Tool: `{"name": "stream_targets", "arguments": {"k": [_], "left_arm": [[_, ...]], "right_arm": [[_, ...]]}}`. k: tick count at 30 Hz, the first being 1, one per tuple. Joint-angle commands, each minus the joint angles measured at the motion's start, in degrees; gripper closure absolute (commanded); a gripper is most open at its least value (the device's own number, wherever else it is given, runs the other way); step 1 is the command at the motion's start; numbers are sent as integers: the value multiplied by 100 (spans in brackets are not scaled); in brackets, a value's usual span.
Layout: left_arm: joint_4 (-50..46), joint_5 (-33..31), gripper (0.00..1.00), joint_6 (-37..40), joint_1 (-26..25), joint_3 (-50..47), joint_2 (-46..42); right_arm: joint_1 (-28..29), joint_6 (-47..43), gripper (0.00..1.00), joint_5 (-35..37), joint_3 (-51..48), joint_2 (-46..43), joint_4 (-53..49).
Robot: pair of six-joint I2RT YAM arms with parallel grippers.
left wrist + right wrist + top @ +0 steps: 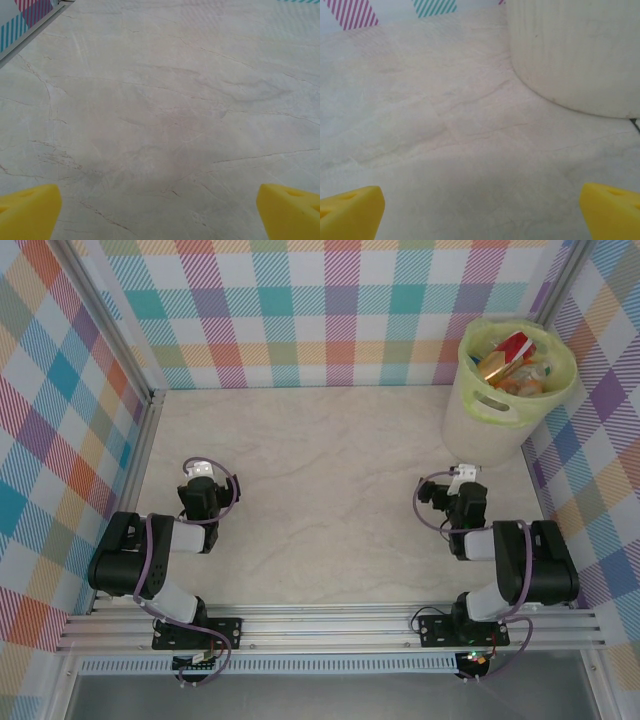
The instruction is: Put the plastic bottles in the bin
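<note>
Plainly, the left gripper (pixel 160 215) and the right gripper (pixel 481 212) were both spread wide, holding nothing, above the counter (pixel 330 490). The plastic bottles (pixel 515 362) lay in the bin (pixel 495 418), near the right gripper.

2 arms folded low; left pincer (pixel 201 472) and right pincer (pixel 463 476) spread wide, empty.
</note>
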Motion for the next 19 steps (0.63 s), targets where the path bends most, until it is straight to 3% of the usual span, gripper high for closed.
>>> {"name": "stream_targets", "arguments": {"k": [1, 5, 19], "left_arm": [[279, -77, 0, 2, -21, 40, -8], [279, -76, 0, -2, -19, 41, -11], [252, -55, 0, 15, -31, 65, 2]], "right_arm": [[82, -371, 0, 21, -143, 103, 1192], [62, -254, 0, 103, 916, 100, -794], [23, -244, 0, 83, 835, 117, -611]]}}
